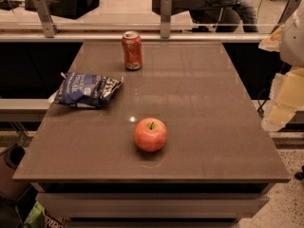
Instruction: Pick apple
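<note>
The apple is round and red-orange with a short dark stem. It sits upright on the brown table, a little in front of the table's middle, near the front edge. My gripper is pale and yellowish and hangs at the right edge of the view, beyond the table's right side. It is well to the right of the apple, apart from it, and holds nothing that I can see.
A red-orange soda can stands upright at the table's far edge. A blue chip bag lies on the left side. A glass partition with metal posts runs behind the table. The floor drops away past the table's front and right edges.
</note>
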Controlling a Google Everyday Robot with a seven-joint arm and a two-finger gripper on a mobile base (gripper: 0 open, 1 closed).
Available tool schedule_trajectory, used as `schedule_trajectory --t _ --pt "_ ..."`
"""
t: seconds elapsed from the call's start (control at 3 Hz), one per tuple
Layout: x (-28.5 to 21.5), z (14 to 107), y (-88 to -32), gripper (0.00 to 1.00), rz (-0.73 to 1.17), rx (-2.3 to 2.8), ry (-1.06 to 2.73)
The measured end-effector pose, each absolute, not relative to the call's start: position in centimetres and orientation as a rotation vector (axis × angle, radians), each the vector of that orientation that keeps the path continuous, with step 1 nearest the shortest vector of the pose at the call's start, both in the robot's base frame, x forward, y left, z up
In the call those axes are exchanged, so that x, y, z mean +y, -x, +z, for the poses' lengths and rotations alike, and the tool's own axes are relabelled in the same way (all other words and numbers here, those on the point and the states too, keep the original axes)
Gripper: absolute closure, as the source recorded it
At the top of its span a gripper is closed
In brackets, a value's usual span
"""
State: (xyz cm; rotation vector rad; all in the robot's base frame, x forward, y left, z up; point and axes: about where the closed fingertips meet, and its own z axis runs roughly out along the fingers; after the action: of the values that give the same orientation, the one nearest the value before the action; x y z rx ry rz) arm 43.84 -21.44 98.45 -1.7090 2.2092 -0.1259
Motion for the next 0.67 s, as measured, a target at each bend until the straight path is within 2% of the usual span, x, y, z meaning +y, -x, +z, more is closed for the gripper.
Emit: schedule_trajectory --t 0.67 --pt "-21.22 98.44 -43.90 0.00 -0.094 2.197 1.695"
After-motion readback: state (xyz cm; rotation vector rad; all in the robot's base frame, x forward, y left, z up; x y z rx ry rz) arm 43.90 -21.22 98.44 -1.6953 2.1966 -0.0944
